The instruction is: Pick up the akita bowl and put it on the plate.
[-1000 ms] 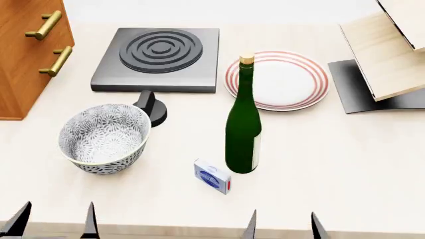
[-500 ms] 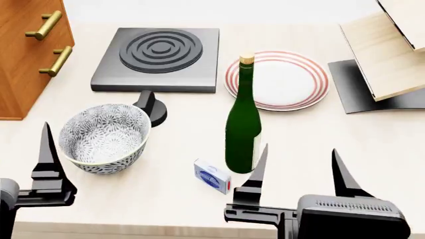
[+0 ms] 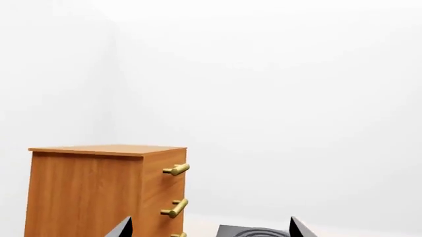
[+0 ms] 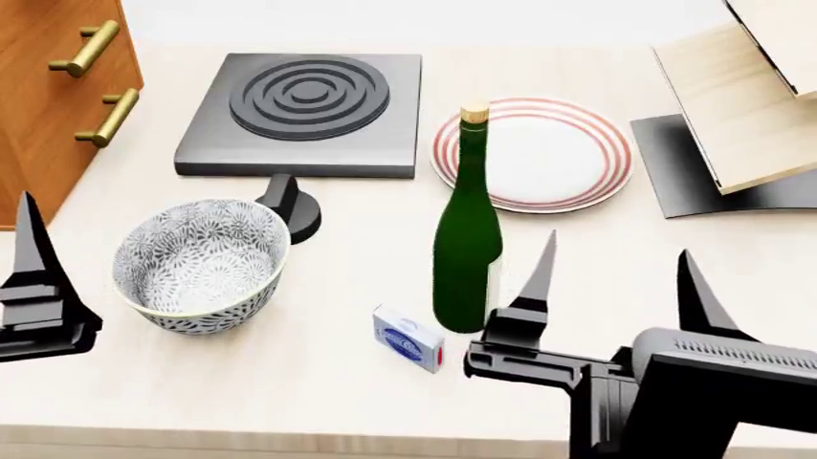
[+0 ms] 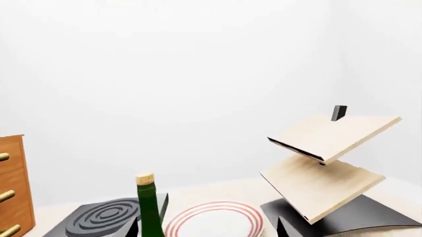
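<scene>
The akita bowl (image 4: 201,263), white with a dense grey-black leaf pattern, stands upright at the counter's front left. The plate (image 4: 542,158), white with red rings, lies at the back right, also seen in the right wrist view (image 5: 218,222). My left gripper (image 3: 209,231) is open and empty; in the head view only one of its fingers (image 4: 34,277) shows, left of the bowl and apart from it. My right gripper (image 4: 619,287) hovers open and empty at the front right, well short of the plate.
A tall green bottle (image 4: 469,239) stands between bowl and plate. A small blue-white box (image 4: 408,338) lies by its base. A dark grey burner (image 4: 304,110) with a knob (image 4: 291,203) sits behind the bowl. A wooden cabinet (image 4: 57,96) stands at left, a wooden rack (image 4: 747,96) at right.
Both grippers have come up into the head view from its lower edge. The right one has moved forward and to the right, the left one outward to the left. Bowl and plate have not moved.
</scene>
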Available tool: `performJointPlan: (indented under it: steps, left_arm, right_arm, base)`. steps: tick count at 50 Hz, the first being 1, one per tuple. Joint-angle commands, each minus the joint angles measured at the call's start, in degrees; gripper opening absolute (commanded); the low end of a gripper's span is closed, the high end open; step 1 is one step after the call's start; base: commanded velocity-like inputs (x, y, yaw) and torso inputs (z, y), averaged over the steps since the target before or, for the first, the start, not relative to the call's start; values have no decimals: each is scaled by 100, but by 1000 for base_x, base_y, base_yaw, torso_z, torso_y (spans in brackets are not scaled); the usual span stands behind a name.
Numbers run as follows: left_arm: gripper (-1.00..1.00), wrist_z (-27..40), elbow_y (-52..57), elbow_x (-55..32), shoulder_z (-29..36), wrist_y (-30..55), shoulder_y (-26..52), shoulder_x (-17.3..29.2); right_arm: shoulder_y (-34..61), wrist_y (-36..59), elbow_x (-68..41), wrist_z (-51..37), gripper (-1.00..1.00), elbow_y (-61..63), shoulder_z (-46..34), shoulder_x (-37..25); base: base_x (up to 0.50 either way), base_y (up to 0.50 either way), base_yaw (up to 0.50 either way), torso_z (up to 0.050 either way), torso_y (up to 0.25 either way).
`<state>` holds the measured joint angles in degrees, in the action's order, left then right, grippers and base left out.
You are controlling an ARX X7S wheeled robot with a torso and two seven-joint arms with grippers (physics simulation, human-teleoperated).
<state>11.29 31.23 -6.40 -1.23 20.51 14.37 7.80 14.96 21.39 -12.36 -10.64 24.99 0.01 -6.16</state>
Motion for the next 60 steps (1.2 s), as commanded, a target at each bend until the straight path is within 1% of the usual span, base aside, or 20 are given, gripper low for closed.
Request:
performJointPlan:
  steps: [1,16,19,28,31,33,34,37,39,42,44,46,50,60]
  left_arm:
    - [100,100,80,-53,-36,-75,-90,54]
    - [100,178,140,-109,0,-120,-145,123]
    - [100,177,56,-120,26,-176,-154,127]
    - [100,226,69,-104,91,-193,-138,168]
    - [100,253,73,34,166,-551,-203,173]
    - [100,220,156,-14,177,-643,-254,183]
    - [100,213,190,100,240,-819,-301,218]
    - [100,229,228,205,265,-1348,-424,225]
    - [100,215,295,265,291,-1666,-531,254]
    - [100,231,282,391,345,-1850,-576,288]
    - [100,266,300,419,346,-1917,-617,282]
    - [100,364,258,579,358,-1896,-586,265]
    - [100,313,179,539,396,-2306,-685,317]
    - [100,372,191,561,435,-2392,-734,347]
  right_arm:
    - [-48,-49,-162,-49,100,5,46,-62]
    - [-135,-95,-264,-77,100,124,-95,-141]
    - [-218,-323,-114,-110,100,131,-178,-150]
    - [-280,-407,-136,-117,100,221,-259,-205]
    - [-359,-700,92,-207,100,229,-334,-198]
    - [-364,-644,54,-216,100,263,-338,-210]
    - [-391,-749,13,-188,100,278,-318,-209]
    - [-552,-1424,81,-107,100,267,-325,-189]
    - [-742,-1995,327,-195,100,314,-320,-141]
    - [-826,-2254,344,-146,100,338,-365,-167]
    - [-818,-2245,356,-173,100,334,-383,-169]
    - [-855,-2429,407,-191,100,296,-395,-158]
    - [-840,-2504,422,-200,100,211,-438,-171]
    - [-845,-2506,393,-217,100,180,-525,-242]
  base:
    - [0,0,0,0,0]
    - [0,0,0,0,0]
    - [0,0,0,0,0]
    - [0,0,0,0,0]
    - [0,0,0,0,0]
    - [0,0,0,0,0]
    - [0,0,0,0,0]
    - [0,0,0,0,0]
    - [0,0,0,0,0]
    - [0,0,0,0,0]
    - [0,0,0,0,0]
    - [0,0,0,0,0]
    - [0,0,0,0,0]
    - [0,0,0,0,0]
